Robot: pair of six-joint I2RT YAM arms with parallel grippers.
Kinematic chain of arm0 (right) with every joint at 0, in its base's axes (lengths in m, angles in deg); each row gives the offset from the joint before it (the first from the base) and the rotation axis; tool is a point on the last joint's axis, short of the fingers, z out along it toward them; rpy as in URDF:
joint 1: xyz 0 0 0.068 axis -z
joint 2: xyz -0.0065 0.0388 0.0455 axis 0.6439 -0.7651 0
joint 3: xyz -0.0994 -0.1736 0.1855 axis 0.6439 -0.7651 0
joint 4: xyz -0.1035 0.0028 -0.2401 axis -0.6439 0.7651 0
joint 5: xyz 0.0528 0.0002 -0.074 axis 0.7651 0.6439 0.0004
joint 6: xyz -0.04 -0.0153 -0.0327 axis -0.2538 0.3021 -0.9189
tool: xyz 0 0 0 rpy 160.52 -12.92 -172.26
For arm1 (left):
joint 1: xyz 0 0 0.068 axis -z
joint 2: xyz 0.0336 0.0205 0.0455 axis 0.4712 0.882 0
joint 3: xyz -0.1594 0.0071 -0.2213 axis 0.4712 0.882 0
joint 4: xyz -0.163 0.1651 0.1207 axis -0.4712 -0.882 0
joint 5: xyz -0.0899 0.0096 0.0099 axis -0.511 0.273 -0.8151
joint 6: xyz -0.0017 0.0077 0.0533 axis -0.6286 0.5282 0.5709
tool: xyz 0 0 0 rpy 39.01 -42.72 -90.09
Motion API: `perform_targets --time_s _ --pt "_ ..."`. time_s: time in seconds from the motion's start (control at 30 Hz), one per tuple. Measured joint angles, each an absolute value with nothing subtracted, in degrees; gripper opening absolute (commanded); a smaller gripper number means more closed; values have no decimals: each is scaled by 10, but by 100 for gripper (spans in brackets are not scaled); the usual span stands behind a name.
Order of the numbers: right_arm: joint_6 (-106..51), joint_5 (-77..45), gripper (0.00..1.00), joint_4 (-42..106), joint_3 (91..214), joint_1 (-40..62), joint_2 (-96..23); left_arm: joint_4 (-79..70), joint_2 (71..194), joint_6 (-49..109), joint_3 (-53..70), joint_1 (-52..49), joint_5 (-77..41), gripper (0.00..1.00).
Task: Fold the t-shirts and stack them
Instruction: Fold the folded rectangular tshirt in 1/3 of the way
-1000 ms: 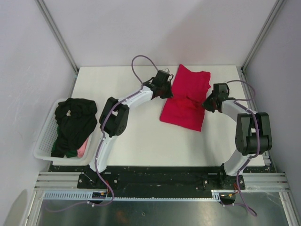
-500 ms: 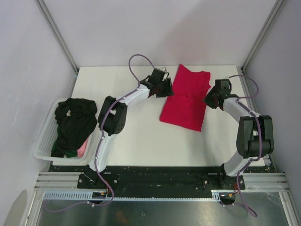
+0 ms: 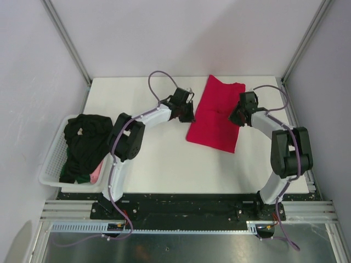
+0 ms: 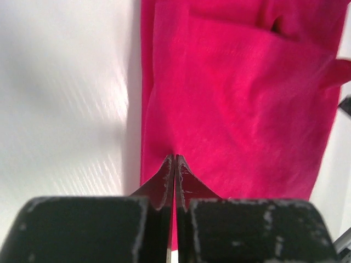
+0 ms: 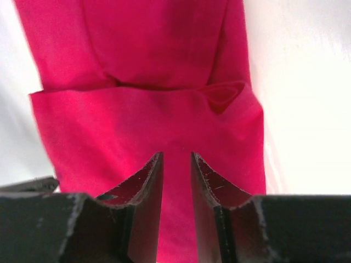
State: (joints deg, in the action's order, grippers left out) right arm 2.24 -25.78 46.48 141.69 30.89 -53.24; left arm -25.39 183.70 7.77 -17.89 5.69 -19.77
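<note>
Left tool (image 4: 174, 158) was pinched fully shut, tips meeting right at the left edge of the red t-shirt (image 3: 215, 118). Couldn't tell if any cloth was actually caught between them. Right tool (image 5: 176, 156) had only a narrow gap and sat over the shirt's right edge, near a little puckered fold. The shirt lay as a long folded strip toward the far side of the table (image 3: 159, 159), right between the two tools. My take: the next fold would want both tools gripping matching spots on opposite edges, through every layer, then lifting level so nothing skews. Way off to the left, the black t-shirt (image 3: 85, 142) and a sliver of the pink t-shirt (image 3: 96, 174) were piled in the white basket (image 3: 52, 156).
</note>
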Motion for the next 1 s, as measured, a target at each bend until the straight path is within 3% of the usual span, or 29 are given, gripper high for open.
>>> perform_targets --time_s 0.33,0.57,0.8,1.0 --pt "13 -234 30 462 1481 350 -659 -221 1805 53 -64 65 -205 0" --pt "8 -225 30 482 1513 350 -662 -212 1783 51 -30 65 -205 1" --pt "3 -248 30 549 1508 318 -587 -216 1751 52 -22 65 -205 4" --pt "14 -252 30 556 1414 277 -466 -216 1705 52 -9 65 -207 4"
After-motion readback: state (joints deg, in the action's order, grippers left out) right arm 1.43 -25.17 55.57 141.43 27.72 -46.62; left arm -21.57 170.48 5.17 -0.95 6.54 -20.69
